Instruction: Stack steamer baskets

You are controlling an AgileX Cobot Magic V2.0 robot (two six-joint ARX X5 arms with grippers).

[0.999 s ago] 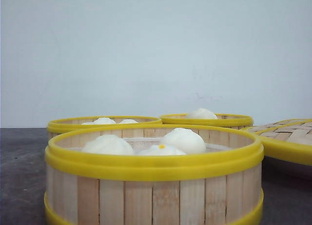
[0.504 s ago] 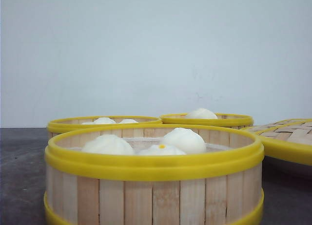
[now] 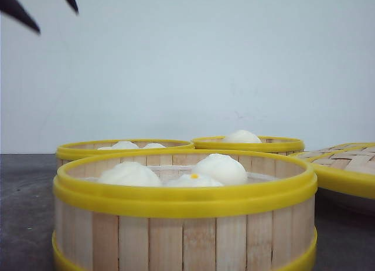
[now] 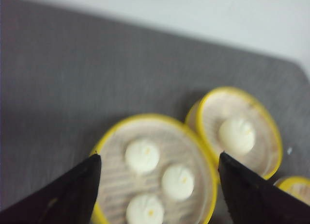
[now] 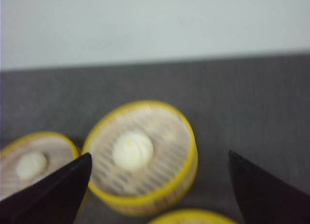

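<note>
Three-bun steamer basket [image 4: 155,170] beneath left gripper [image 4: 157,158] (jaws wide apart)

Woven lid [image 3: 347,159] on grey table [image 3: 23,200]

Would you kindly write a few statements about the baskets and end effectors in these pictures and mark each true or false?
1. The nearest steamer basket holds three buns. True.
2. The three baskets are already stacked. False: all three stand apart on the table.
3. The left end effector is open above the three-bun basket. True.
4. The far right basket holds four buns. False: the right wrist view shows one bun in it.
5. The right end effector is shut on a basket. False: its fingers are spread wide and hold nothing.
6. A woven lid lies at the right. True.
</note>
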